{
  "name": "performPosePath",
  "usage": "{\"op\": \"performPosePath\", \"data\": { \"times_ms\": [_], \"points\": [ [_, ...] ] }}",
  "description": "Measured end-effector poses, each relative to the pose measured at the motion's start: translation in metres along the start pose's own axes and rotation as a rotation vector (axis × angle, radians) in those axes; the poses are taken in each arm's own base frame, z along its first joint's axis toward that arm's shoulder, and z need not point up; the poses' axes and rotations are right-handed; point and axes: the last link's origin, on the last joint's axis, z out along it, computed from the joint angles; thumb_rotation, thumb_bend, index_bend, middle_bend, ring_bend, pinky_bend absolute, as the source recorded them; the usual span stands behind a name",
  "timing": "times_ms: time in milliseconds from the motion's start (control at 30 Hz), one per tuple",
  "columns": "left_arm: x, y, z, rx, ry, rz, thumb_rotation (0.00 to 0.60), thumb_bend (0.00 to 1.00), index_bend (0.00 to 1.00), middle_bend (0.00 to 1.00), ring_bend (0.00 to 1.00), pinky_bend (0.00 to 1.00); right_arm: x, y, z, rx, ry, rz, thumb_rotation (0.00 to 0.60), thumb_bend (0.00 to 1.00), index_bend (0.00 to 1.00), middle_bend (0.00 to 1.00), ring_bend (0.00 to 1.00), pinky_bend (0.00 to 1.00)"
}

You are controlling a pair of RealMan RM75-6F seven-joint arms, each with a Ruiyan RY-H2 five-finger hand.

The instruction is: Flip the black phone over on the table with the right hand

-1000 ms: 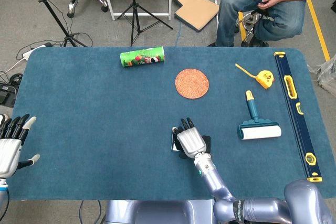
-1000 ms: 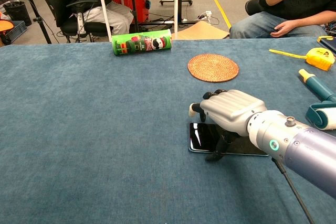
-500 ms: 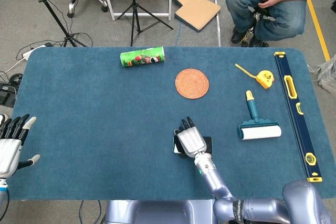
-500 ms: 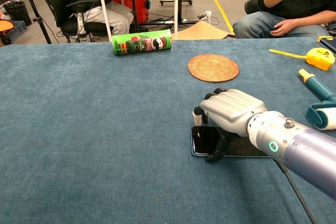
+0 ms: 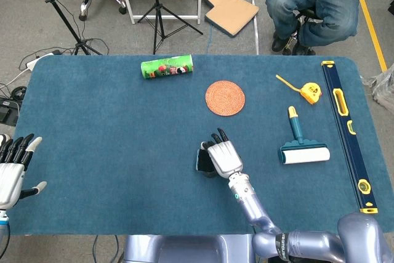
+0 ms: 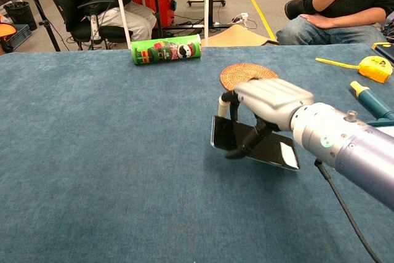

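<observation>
Right hand [image 6: 271,104] holds the black phone [image 6: 253,142] near centre of the blue tabletop [image 5: 111,146], fingers [image 6: 229,104] curled over its far edge, thumb across the screen. Phone is tilted, screen facing near-left, lifted clear of the cloth in the chest view. Left hand [image 5: 12,167] rests at the near-left tabletop edge, fingers spread, holding nothing. Woven round coaster [image 5: 225,98] lies just beyond the right hand, partly hidden by it in the chest view. Green can [image 5: 167,66] lies on its side at far left-centre. To the right: lint roller [image 5: 301,146], yellow tape measure [image 5: 309,92], long spirit level [image 5: 346,132] along the right edge
</observation>
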Motion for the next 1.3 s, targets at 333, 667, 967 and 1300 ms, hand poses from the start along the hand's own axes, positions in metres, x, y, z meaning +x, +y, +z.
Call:
{"op": "performPosePath", "data": {
  "times_ms": [333,667,967,1300],
  "points": [
    [0.001,0.001,-0.001,-0.004,0.000,-0.002,0.600,0.00,0.00,0.00,0.00,0.00,0.019,0.006,0.009,0.012,0.116,0.419,0.600,0.11,0.47,0.52,0.14,0.03],
    [0.000,0.002,-0.002,-0.008,0.000,0.002,0.600,0.00,0.00,0.00,0.00,0.00,0.018,0.021,0.011,-0.041,0.046,1.040,0.600,0.17,0.46,0.51,0.14,0.15],
    [0.000,0.006,-0.002,-0.018,0.002,0.004,0.600,0.00,0.00,0.00,0.00,0.00,0.005,0.038,0.000,-0.111,-0.055,1.411,0.600,0.26,0.46,0.51,0.14,0.21],
    [-0.001,0.013,-0.005,-0.047,0.003,0.008,0.600,0.00,0.00,0.00,0.00,0.00,-0.014,0.058,-0.016,-0.185,-0.089,1.668,0.600,0.32,0.46,0.49,0.14,0.21]
  ]
}}
